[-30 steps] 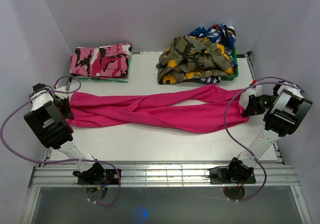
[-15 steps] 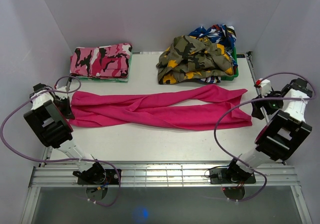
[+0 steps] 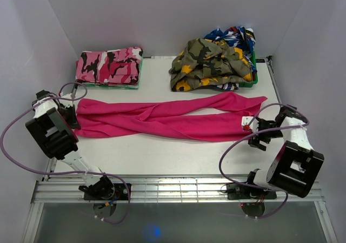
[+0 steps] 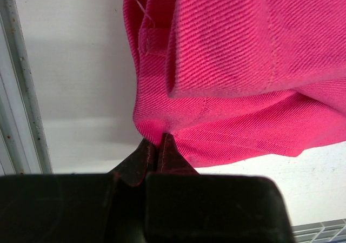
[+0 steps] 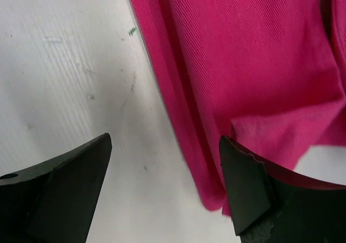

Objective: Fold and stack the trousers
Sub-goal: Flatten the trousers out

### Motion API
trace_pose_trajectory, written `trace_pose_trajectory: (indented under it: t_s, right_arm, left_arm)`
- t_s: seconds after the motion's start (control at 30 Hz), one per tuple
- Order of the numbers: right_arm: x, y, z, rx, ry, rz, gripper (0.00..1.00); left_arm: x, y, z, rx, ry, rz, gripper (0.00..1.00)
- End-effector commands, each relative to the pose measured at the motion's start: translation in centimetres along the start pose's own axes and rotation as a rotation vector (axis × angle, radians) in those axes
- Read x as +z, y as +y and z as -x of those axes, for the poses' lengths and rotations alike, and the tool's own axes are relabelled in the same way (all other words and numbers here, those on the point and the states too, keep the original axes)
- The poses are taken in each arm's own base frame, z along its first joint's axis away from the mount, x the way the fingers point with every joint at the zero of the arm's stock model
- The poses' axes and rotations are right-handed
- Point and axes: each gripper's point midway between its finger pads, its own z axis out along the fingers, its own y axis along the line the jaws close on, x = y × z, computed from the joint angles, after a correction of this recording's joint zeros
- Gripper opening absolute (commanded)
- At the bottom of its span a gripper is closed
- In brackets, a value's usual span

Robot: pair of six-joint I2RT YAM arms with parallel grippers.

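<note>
The magenta-pink trousers [image 3: 173, 118] lie stretched left to right across the middle of the table, their two legs crossing once. My left gripper [image 3: 74, 117] is shut on their left end; in the left wrist view its closed fingertips [image 4: 160, 143] pinch the hem of the trousers [image 4: 232, 64]. My right gripper [image 3: 253, 133] is open at the lower right corner of the cloth, pointing left. In the right wrist view the right gripper [image 5: 165, 145] straddles the edge of the trousers [image 5: 243, 64], one finger [image 5: 81, 172] over bare table and the other finger [image 5: 243, 183] over fabric, gripping nothing.
A folded pink-black-white camouflage pair [image 3: 110, 65] sits at the back left. A green tray [image 3: 254, 76] at the back right holds an olive-yellow camouflage garment [image 3: 211, 61] and blue patterned clothes [image 3: 233, 36]. White walls close three sides. Purple cables loop beside both arms.
My right gripper opened and let go of the trousers' right end, swung out to the right, then came back low at the cloth's lower right corner. The left gripper kept its hold.
</note>
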Motion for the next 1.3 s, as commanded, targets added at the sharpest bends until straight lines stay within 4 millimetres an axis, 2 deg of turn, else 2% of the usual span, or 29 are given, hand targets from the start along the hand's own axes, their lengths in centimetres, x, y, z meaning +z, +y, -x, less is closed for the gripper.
trace_pose_trajectory:
  t_s: [0.0, 0.13, 0.23, 0.33, 0.43, 0.5, 0.53, 0.57, 0.6, 0.63, 0.67, 0.73, 0.77, 0.8, 0.83, 0.87, 0.9, 0.97, 1.0, 1.03, 1.07, 1.1, 1.13, 1.17, 1.2, 1.27]
  right_arm:
    - [1.9, -2.7, 0.5, -0.139, -0.019, -0.059, 0.87]
    - [4.1, -3.5, -0.5, -0.126, 0.001, -0.046, 0.87]
    - [4.7, -4.6, -1.4, -0.104, 0.018, -0.07, 0.87]
    - [4.7, -4.8, -1.9, -0.094, 0.036, -0.064, 0.85]
    - [5.4, -4.0, -3.4, -0.068, 0.087, -0.018, 0.73]
    - [5.9, -3.5, -4.7, -0.021, 0.12, 0.019, 0.57]
    - [5.7, -4.2, -5.0, 0.01, 0.134, 0.014, 0.49]
    - [5.8, -2.9, -5.3, 0.063, 0.141, 0.085, 0.26]
    - [5.5, -2.6, -4.9, 0.1, 0.135, 0.12, 0.12]
    - [4.2, -4.6, -4.1, 0.123, 0.127, 0.101, 0.08]
    - [3.2, -2.8, -2.6, 0.234, 0.091, 0.18, 0.08]
    - [0.8, -3.1, -0.8, 0.308, 0.041, 0.195, 0.08]
    - [-1.2, -5.0, 0.9, 0.315, -0.014, 0.157, 0.08]
    - [-2.7, -3.8, 2.1, 0.409, -0.037, 0.203, 0.08]
    - [-3.8, -4.4, 1.9, 0.486, -0.036, 0.157, 0.08]
    - [-4.3, -4.1, 1.6, 0.519, -0.024, 0.14, 0.08]
    - [-4.9, -3.6, 1.4, 0.514, -0.008, 0.119, 0.08]
    - [-4.5, -1.4, -0.9, 0.584, 0.064, 0.176, 0.08]
    - [-4.5, -1.2, -1.7, 0.657, 0.079, 0.185, 0.08]
    - [-4.0, -1.1, -3.3, 0.757, 0.072, 0.21, 0.08]
    - [-4.0, -1.6, -4.3, 0.815, 0.064, 0.208, 0.08]
    - [-4.6, -3.4, -5.3, 0.844, 0.06, 0.165, 0.08]
    - [-4.7, -3.8, -6.5, 0.941, 0.055, 0.154, 0.08]
    - [-3.2, -3.8, -7.8, 1.019, 0.049, 0.209, 0.08]
    - [-3.2, -4.9, -8.7, 1.052, 0.051, 0.193, 0.08]
    - [-1.2, -4.6, -10.0, 1.175, 0.061, 0.259, 0.08]
  left_arm:
    - [-0.6, 0.9, 1.3, 0.001, -0.037, 0.032, 0.0]
    - [-0.9, 1.1, 1.5, 0.003, -0.037, 0.044, 0.0]
    - [-1.0, 1.2, 1.6, 0.003, -0.038, 0.046, 0.0]
    - [-0.8, 1.2, 1.4, 0.003, -0.033, 0.047, 0.0]
    - [-0.6, 1.3, 1.4, 0.004, -0.034, 0.051, 0.0]
    - [-0.6, 1.3, 1.4, 0.003, -0.035, 0.048, 0.0]
    - [-0.5, 1.4, 1.4, 0.004, -0.036, 0.05, 0.0]
    - [-0.6, 1.4, 1.4, 0.004, -0.039, 0.054, 0.0]
    - [-0.6, 1.4, 1.5, 0.011, -0.04, 0.055, 0.0]
    - [-0.7, 1.5, 1.5, 0.014, -0.044, 0.06, 0.0]
    - [-1.1, 1.4, 1.8, 0.022, -0.059, 0.066, 0.0]
    - [-1.6, 1.3, 2.3, 0.058, -0.094, 0.07, 0.0]
    - [-1.7, 1.2, 2.2, 0.068, -0.102, 0.068, 0.0]
    - [-2.5, 1.1, 2.8, 0.092, -0.138, 0.082, 0.0]
    - [-2.7, 1.1, 2.8, 0.119, -0.15, 0.091, 0.0]
    - [-2.4, 1.0, 2.3, 0.13, -0.15, 0.092, 0.0]
    - [-3.1, 0.9, 2.5, 0.153, -0.175, 0.107, 0.0]
    - [-3.4, 1.1, 2.7, 0.212, -0.208, 0.13, 0.0]
    - [-3.5, 0.8, 2.5, 0.237, -0.219, 0.118, 0.0]
    - [-4.6, 0.2, 3.1, 0.295, -0.273, 0.096, 0.0]
    - [-5.2, 0.4, 3.1, 0.315, -0.289, 0.112, 0.0]
    - [-5.6, -0.1, 3.4, 0.343, -0.322, 0.096, 0.0]
    - [-6.4, -0.5, 3.7, 0.378, -0.347, 0.094, 0.0]
    - [-6.5, -0.7, 3.9, 0.423, -0.355, 0.088, 0.0]
    - [-6.5, -0.7, 4.1, 0.44, -0.362, 0.085, 0.0]
    - [-5.0, 0.0, 3.8, 0.426, -0.311, 0.064, 0.0]
